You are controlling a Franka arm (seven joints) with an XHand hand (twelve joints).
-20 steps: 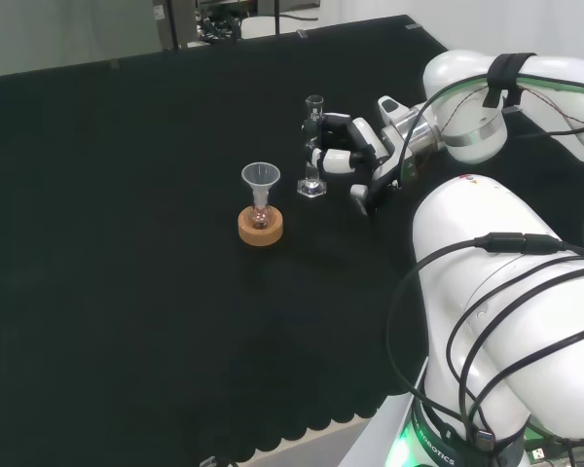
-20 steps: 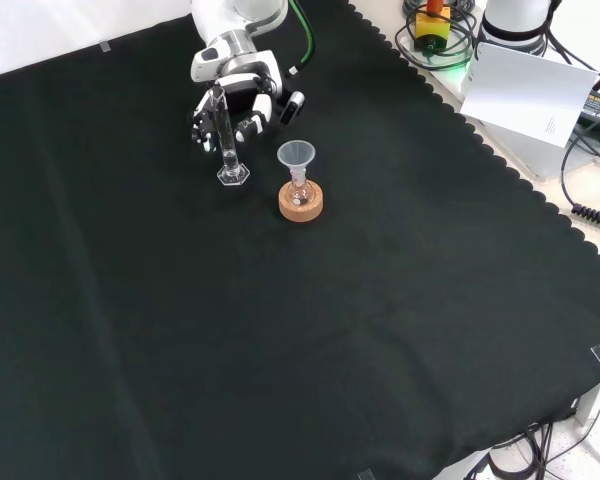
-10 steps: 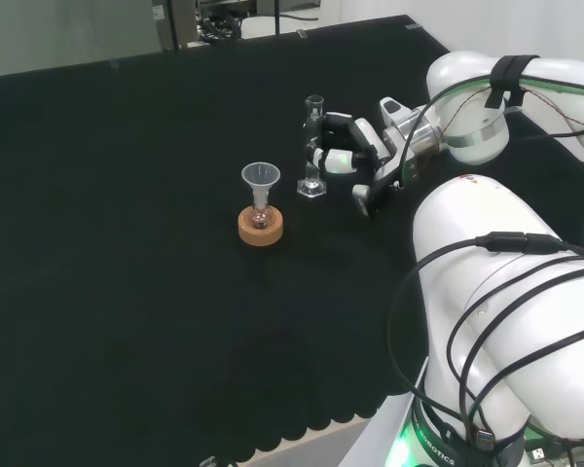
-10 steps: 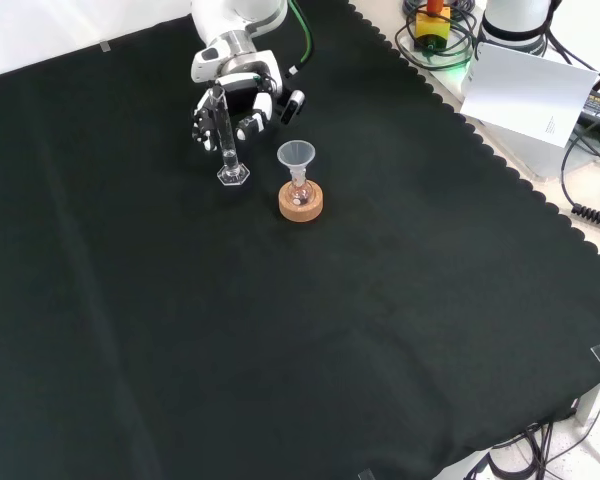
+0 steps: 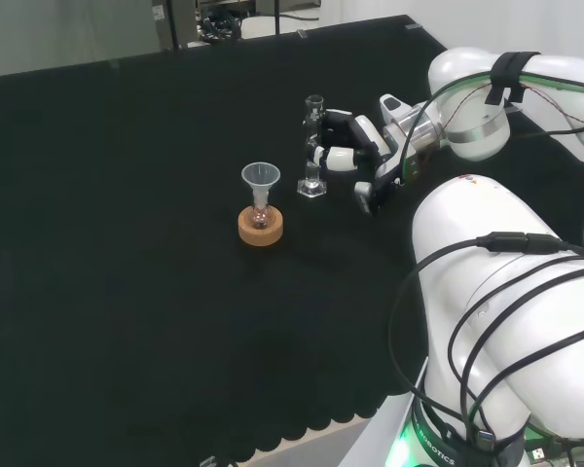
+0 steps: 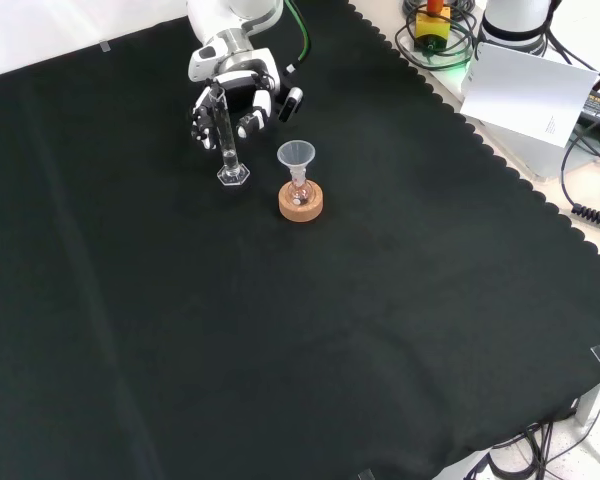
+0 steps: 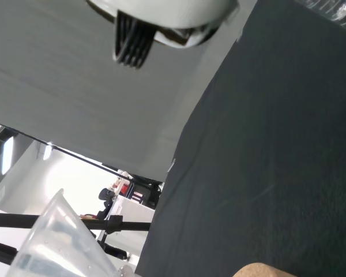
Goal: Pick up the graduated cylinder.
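Note:
The graduated cylinder (image 5: 314,144), clear glass on a hexagonal foot, stands upright on the black cloth; in the front view the cylinder (image 6: 224,135) rises in front of the hand. The black and white hand (image 5: 358,154) reaches in from the right of the head view. Its fingers (image 5: 333,156) stand open around the tube about halfway up. The thumb (image 5: 362,199) stands beside the tube, opposite the fingers. In the front view the hand (image 6: 238,98) has fingertips on both sides of the tube. The foot rests on the cloth.
A small flask with a clear funnel (image 5: 260,179) sits on a cork ring (image 5: 260,230) just left of the cylinder in the head view; in the front view the cork ring (image 6: 301,204) lies to its right. The wrist view shows the funnel (image 7: 60,239) close.
The hand and wrist have barely moved in the head view, with the fingers staying at the tube. The cylinder has not moved.

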